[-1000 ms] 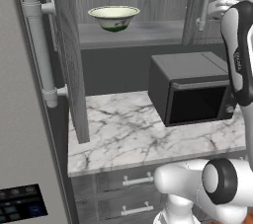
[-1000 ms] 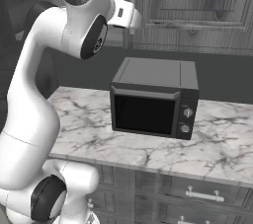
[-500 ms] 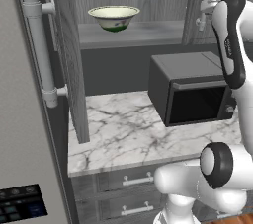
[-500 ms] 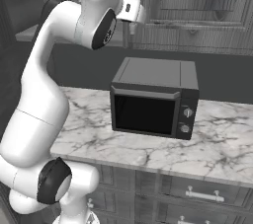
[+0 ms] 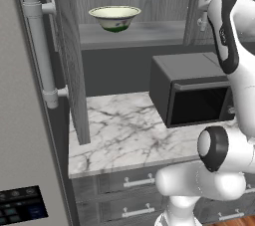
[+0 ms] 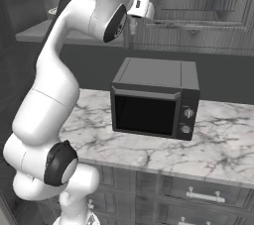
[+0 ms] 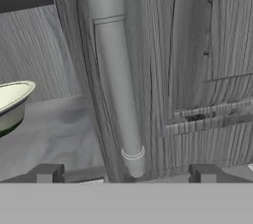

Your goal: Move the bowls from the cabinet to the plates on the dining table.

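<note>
Claw (image 7: 126, 173) released, straddling the cabinet (image 7: 207, 45) handle (image 7: 116, 80); no legible writing.

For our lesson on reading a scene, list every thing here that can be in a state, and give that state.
cabinet: left door swung open, right door shut.
bowl: upright on the cabinet shelf, untouched.
microwave: door shut, on the counter.
drawers: shut.
end effector: open, empty, at the bar handle of the shut door.
</note>
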Robot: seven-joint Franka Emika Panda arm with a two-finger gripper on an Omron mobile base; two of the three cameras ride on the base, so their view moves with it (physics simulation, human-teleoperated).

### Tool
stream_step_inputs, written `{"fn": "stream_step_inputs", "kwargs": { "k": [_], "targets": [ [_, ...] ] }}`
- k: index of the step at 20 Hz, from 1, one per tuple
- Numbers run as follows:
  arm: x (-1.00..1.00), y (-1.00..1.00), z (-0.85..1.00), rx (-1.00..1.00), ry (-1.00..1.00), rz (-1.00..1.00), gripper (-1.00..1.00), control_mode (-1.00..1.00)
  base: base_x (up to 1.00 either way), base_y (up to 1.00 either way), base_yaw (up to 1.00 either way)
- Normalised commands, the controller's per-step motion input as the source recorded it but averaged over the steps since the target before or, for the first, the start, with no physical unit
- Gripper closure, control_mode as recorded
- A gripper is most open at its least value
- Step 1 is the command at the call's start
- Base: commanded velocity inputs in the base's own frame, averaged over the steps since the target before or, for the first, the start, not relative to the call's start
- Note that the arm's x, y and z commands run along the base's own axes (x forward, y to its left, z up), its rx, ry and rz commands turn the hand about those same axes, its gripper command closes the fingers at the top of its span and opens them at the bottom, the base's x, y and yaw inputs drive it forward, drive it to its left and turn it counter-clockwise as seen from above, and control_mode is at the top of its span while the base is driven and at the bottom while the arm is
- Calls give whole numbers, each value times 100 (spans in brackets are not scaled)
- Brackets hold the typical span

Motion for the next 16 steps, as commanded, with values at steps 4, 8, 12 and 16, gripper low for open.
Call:
{"fn": "stream_step_inputs", "kwargs": {
  "k": [4,8,12,16],
  "targets": [
    [25,-14,0,1,0,1,-100,-100,0,0,0],
    [22,0,0,1,0,1,-100,-100,0,0,0],
    [32,0,0,0,0,0,-100,-100,0,0,0],
    [37,0,0,0,0,0,-100,-100,0,0,0]
  ]
}}
